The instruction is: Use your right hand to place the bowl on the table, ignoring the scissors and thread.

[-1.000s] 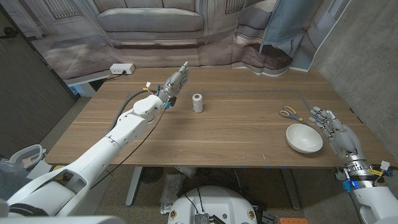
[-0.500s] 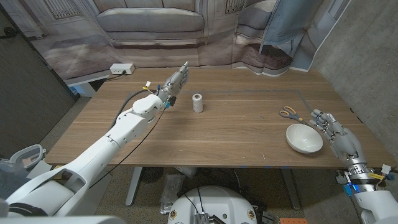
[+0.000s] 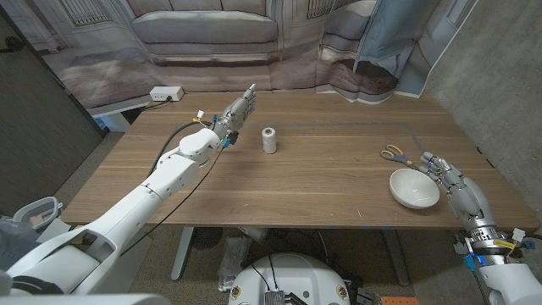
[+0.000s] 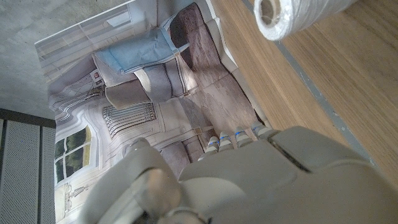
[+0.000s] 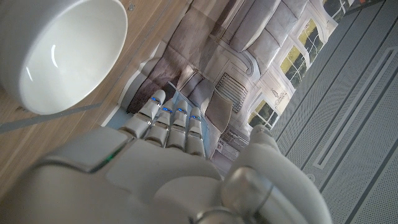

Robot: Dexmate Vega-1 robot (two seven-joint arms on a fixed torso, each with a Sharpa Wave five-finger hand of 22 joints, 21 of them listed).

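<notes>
One white bowl (image 3: 414, 188) stood upright on the wooden desk (image 3: 322, 182), mouth facing up, near the front edge at the robot's right end. It was round, with no long axis to report; its inside was plain and glossy, as the right wrist view also showed (image 5: 59, 53). No label or writing could be read on it.

One pair of scissors (image 3: 393, 155) with yellow-and-grey handles lay flat just behind the bowl, apart from it, handles toward the desk's middle and blades running toward the right edge. No brand could be made out.

One spool of pale thread (image 3: 269, 140) stood on end in the desk's middle-left part, well apart from the bowl. The left wrist view caught its open core end-on (image 4: 292, 15).

Right hand (image 3: 456, 185): just beside the bowl on its right, fingers extended and loosely spread, holding nothing; whether a fingertip touched the rim could not be told.

Left hand (image 3: 238, 111): raised over the far left part of the desk, left of the spool, fingers straight and close together, holding nothing.

One white power strip (image 3: 166, 93) sat on the desk, at its far left corner. A printed backdrop (image 3: 212, 34) showing a sofa hung behind the desk; no legible text.
</notes>
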